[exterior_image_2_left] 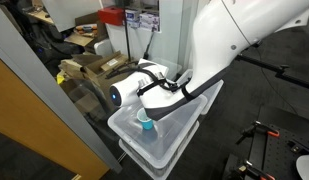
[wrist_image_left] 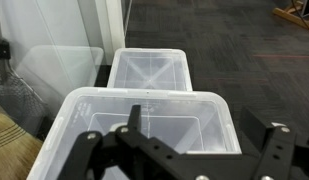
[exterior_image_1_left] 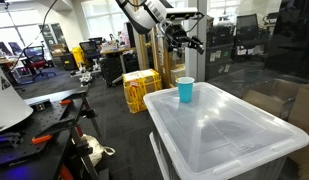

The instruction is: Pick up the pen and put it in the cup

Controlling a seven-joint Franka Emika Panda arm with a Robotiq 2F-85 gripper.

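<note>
The light blue cup (exterior_image_1_left: 184, 91) stands upright on the lid of a clear plastic bin (exterior_image_1_left: 234, 130); it also shows as the cup (exterior_image_2_left: 146, 122) below the white arm. My gripper (exterior_image_1_left: 184, 43) hangs well above the cup, open, with nothing between its fingers. In the wrist view the gripper (wrist_image_left: 194, 118) has its dark fingers (wrist_image_left: 134, 113) spread wide over the clear bins. The pen shows in no view. The cup is out of the wrist view.
A yellow crate (exterior_image_1_left: 141, 90) stands on the floor beside the bin. Two clear bins (wrist_image_left: 147, 70) lie one behind the other below the wrist. Cardboard boxes (exterior_image_2_left: 94, 65), a glass panel (wrist_image_left: 54, 70) and office chairs (exterior_image_1_left: 34, 60) surround the area.
</note>
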